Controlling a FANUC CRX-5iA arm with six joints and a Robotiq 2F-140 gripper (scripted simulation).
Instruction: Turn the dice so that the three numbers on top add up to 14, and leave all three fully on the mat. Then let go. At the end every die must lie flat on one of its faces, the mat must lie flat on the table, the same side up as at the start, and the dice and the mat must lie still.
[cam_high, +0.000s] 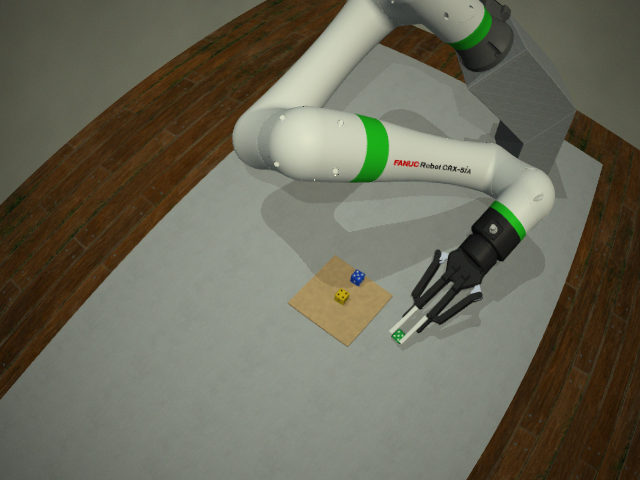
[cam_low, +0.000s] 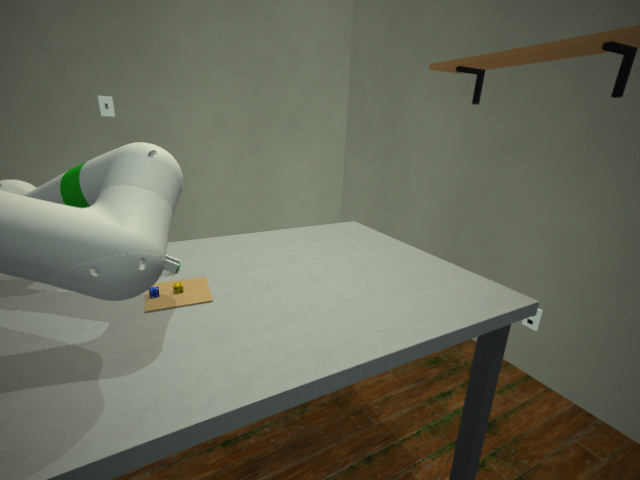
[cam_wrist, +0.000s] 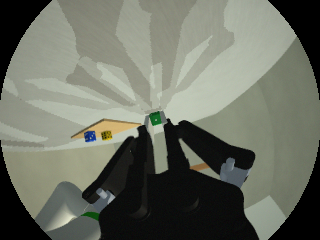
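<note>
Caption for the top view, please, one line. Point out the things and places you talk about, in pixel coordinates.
The tool (cam_high: 397, 335) grips a green die (cam_high: 398, 336) beside the tan mat (cam_high: 348, 330), where a blue die (cam_high: 357, 277) and a yellow die (cam_high: 341, 296) rest.

Arm: and here it is, smooth and off-white, all rounded tubes (cam_high: 439, 160) (cam_low: 46, 232) (cam_wrist: 70, 207)
Bands: bright green rings, one right round the forearm (cam_high: 376, 148)!
Lettering: red "FANUC", then dark "Robot CRX-5iA"
Screws: small round ones dotting the pale shell
Base joint: dark grey (cam_high: 485, 49), under another green band
Wrist end: black collar (cam_high: 496, 232) with a silvery round fitting
Gripper (cam_high: 408, 324) (cam_low: 172, 264) (cam_wrist: 156, 119): black body, slim black linkages, pale grey bits at the knuckles
Fingertips: long, flat, whitish strips (cam_high: 413, 330)
</note>
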